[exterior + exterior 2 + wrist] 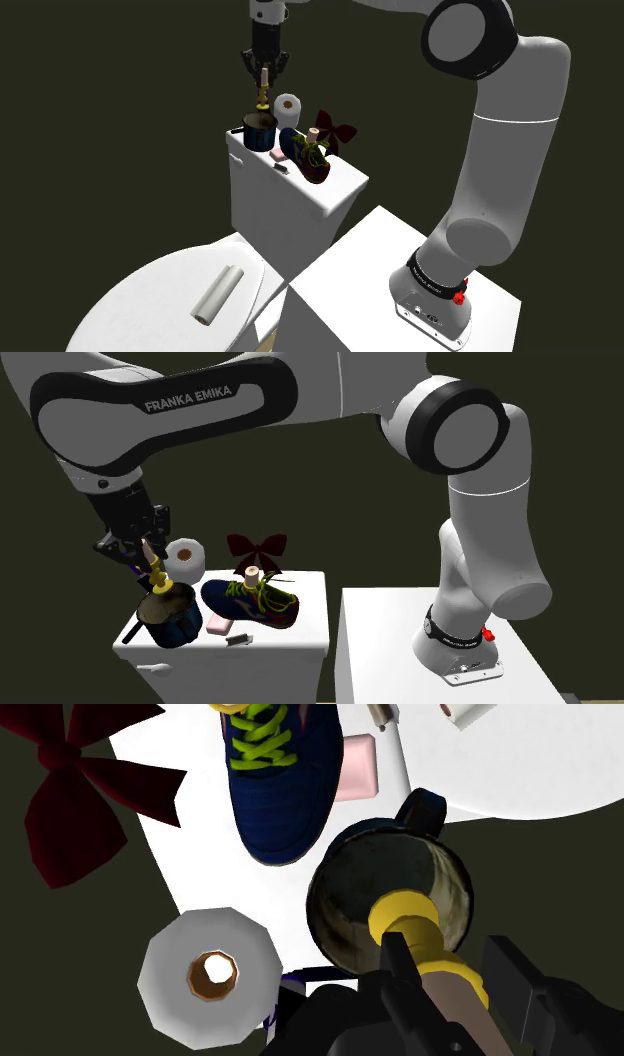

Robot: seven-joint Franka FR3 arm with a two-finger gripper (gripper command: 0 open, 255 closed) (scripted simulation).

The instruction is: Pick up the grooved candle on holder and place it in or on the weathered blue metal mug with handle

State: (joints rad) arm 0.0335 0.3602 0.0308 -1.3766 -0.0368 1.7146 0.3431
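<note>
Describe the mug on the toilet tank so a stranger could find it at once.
Find the white toilet tank, its top crowded with things. The mug stands at the end by the toilet paper roll, next to a blue shoe with green laces. It is the only open, dark blue cup with a handle, and the candle in the black fingers hangs right over it.

My gripper (447,966) is matt black. The candle (432,959) is dull beige, and its holder is smooth yellow. The mug (345,904) is worn metal, blotchy and tarnished inside, dull blue outside. In the shoulder view, at the mug's four o'clock, the shoe (305,155) shows cloth. The roll (210,974) is matt white paper on a brown core. The tank lid (200,864) is smooth white.
</note>
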